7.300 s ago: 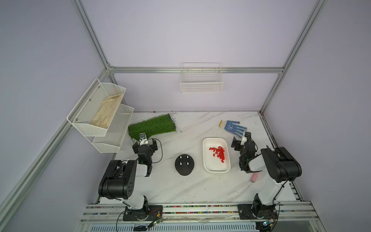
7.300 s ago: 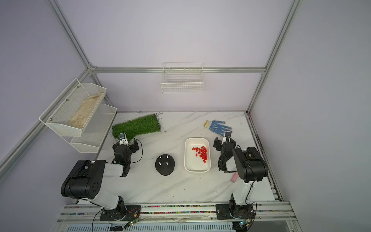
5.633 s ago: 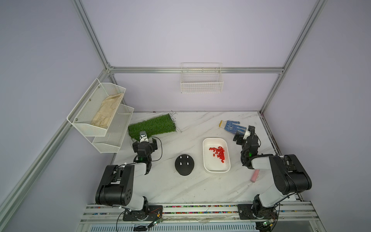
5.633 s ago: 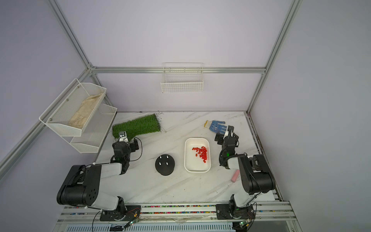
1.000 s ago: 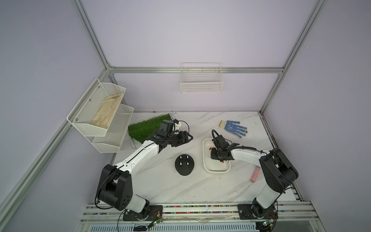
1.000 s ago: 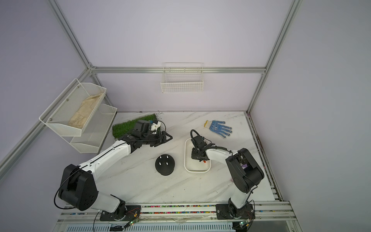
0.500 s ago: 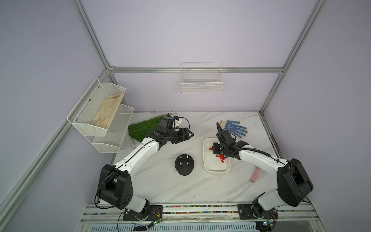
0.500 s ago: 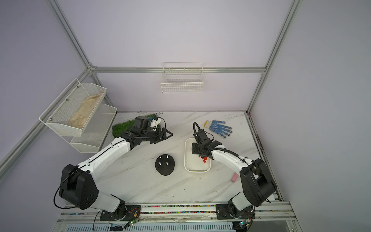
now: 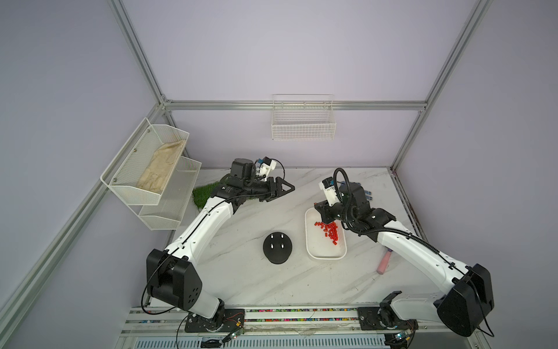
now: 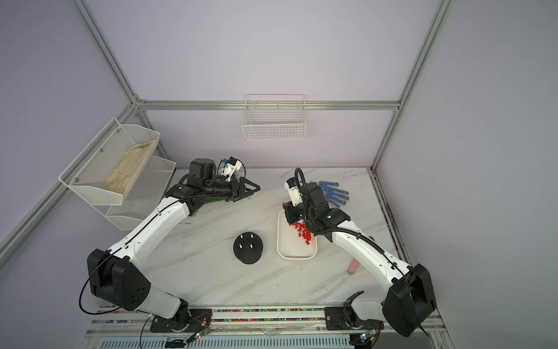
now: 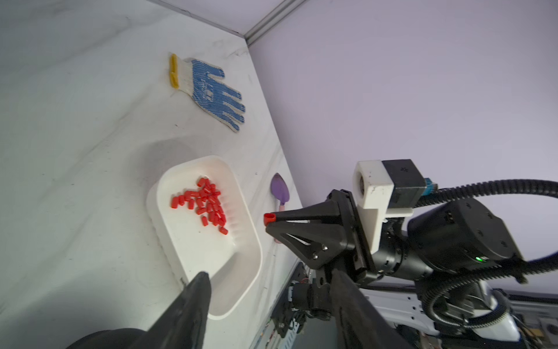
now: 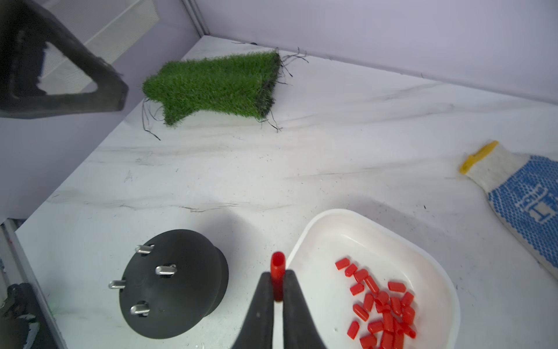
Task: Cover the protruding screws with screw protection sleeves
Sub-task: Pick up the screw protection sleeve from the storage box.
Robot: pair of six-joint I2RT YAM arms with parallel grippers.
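**A:** What's new, starting from the left?

**B:** My left fingers [image 11: 193, 302] are apart and empty. They are stretched out above the surface [image 9: 241, 272] near the grass mat [image 12: 211, 84], much as they were a second ago. The real change is on the right. A second ago my right fingers [image 12: 262, 302] were down in the white tray [image 12: 305, 235]. Now they have lifted clear of it and are clamped on one red sleeve [image 12: 277, 272].

**A:** So the pick is done?

**B:** I judge so. What's left for this one is carrying it over and pushing it onto a stud.

**A:** How do the screws look?

**B:** All four screws [image 12: 164, 269] are bare. They are short silvery studs in a square, standing up from the black base [image 9: 277, 246], which sits on the surface just left of the tray. The other sleeves [image 12: 383, 305] lie heaped in the tray. The one I hold pokes out past the tips of my right fingers. Its open end seems to face outward, but I can't be sure from this view.
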